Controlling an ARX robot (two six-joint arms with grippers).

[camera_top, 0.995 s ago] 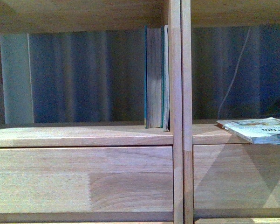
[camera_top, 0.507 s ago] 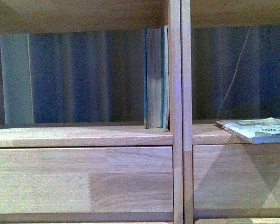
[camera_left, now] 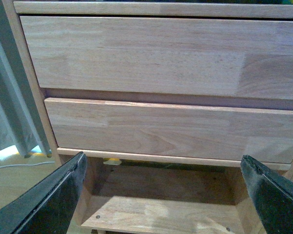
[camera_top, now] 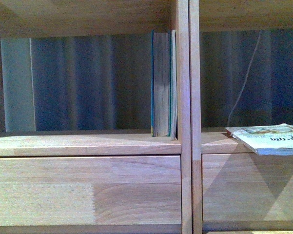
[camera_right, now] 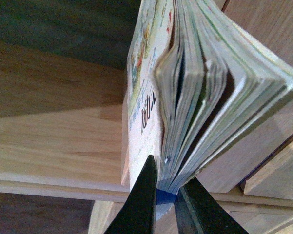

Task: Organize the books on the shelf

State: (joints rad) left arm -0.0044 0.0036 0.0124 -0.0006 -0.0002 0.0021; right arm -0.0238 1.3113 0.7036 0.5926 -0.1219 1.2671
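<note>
The light-wood shelf [camera_top: 87, 145] fills the front view, split by an upright divider [camera_top: 189, 117]. Teal-covered books [camera_top: 163, 83] stand upright in the left bay, pressed against the divider. In the right bay a thin paperback book [camera_top: 270, 138] with a colourful white cover lies nearly flat, hanging over the board's front edge. My right gripper [camera_right: 166, 192] is shut on this paperback [camera_right: 195, 92] near its spine, pages fanning out. My left gripper [camera_left: 163, 168] stands open, low in front of the shelf's drawer fronts [camera_left: 161, 56], holding nothing. Only the right gripper's tip shows in the front view.
A grey-blue curtain [camera_top: 87, 80] hangs behind the open bays, with a white cable [camera_top: 244, 83] in the right one. A drawer front [camera_top: 85, 190] sits under each bay. Under the lowest drawer [camera_left: 166, 129] is a low open space with a base board [camera_left: 161, 214].
The paperback has tipped down slightly at the right bay's front edge. The front view has drifted a little, so the shelf sits lower in frame.
</note>
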